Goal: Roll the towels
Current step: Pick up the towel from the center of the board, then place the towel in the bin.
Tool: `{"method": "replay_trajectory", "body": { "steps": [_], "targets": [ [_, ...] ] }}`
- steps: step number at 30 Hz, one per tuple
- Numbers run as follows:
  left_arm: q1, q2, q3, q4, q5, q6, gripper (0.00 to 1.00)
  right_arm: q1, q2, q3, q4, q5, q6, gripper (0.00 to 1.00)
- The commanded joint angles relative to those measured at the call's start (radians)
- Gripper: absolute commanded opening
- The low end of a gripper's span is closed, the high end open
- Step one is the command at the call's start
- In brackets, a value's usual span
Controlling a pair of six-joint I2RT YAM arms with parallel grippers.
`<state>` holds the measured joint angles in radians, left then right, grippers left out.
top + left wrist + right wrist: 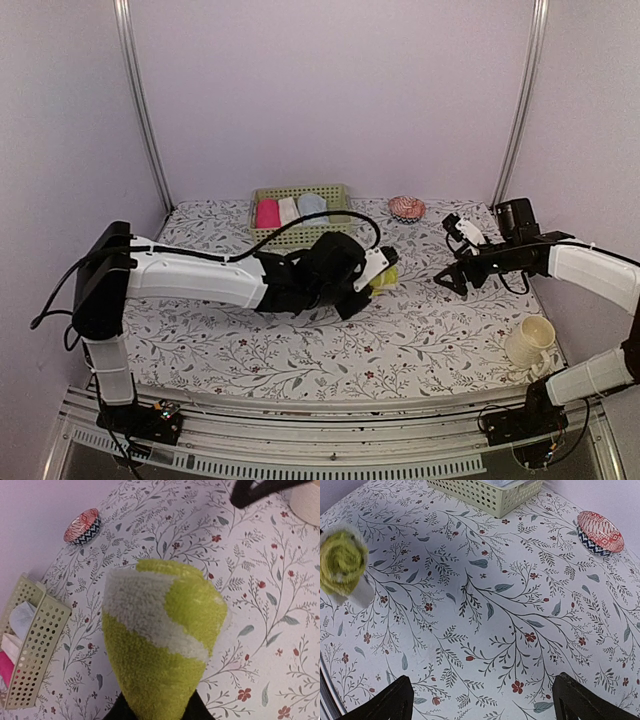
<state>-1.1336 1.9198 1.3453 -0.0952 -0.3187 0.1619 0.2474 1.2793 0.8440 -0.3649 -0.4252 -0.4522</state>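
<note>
Yellow-green towel (160, 645), one, rolled, sits clamped in the left claw (378, 272) near the surface's (430, 340) middle. One light blue towel (312, 205) lies in the basket (300, 236) at the far edge. Right claw (485, 700) gapes wide, holding nothing.

Towels: 2. That's 1 yellow-green towel (160, 645) w/ pale patches and 1 blue towel (312, 206).
Other cloth rolls: 2, i.e. 1 pink roll (267, 213) and 1 cream roll (289, 210).
Cloth items total: 4, of which 3 are in the basket (290, 235).
Basket: 1, perforated.
Bowl (407, 208): 1, red-patterned.
Cup (528, 342): 1, cream.
Arms: 2, i.e. left arm (190, 275) and right arm (590, 268).
Right fingers (390, 702): 2 seen, dark.
Poles at back: 2, i.e. left pole (143, 110) and right pole (522, 100).
Worktop (400, 340): 1, floral cover.
</note>
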Motion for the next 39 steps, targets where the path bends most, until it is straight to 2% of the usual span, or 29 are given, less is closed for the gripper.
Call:
{"method": "replay_trajectory", "body": {
  "steps": [1, 13, 19, 25, 31, 39],
  "targets": [
    [0.06, 0.065, 0.134, -0.049, -0.009, -0.096, 0.0, -0.003, 0.02, 0.02, 0.003, -0.039, 0.005, 0.99],
    [0.256, 0.315, 0.601, -0.228, -0.012, -0.314, 0.0, -0.004, 0.034, 0.024, -0.003, -0.061, 0.006, 0.99],
    [0.338, 0.402, 0.732, -0.211, 0.038, -0.459, 0.0, -0.004, 0.063, 0.025, -0.005, -0.046, 0.0, 0.99],
    [0.41, 0.517, 0.928, -0.262, 0.084, -0.56, 0.0, -0.004, 0.094, 0.029, -0.01, -0.048, 0.0, 0.99],
    [0.478, 0.551, 0.954, -0.235, 0.154, -0.72, 0.0, -0.003, 0.116, 0.035, -0.017, -0.034, -0.003, 0.99],
    [0.524, 0.601, 0.968, -0.134, 0.258, -0.824, 0.0, -0.004, 0.116, 0.029, -0.021, -0.023, -0.011, 0.99]
  ]
}}
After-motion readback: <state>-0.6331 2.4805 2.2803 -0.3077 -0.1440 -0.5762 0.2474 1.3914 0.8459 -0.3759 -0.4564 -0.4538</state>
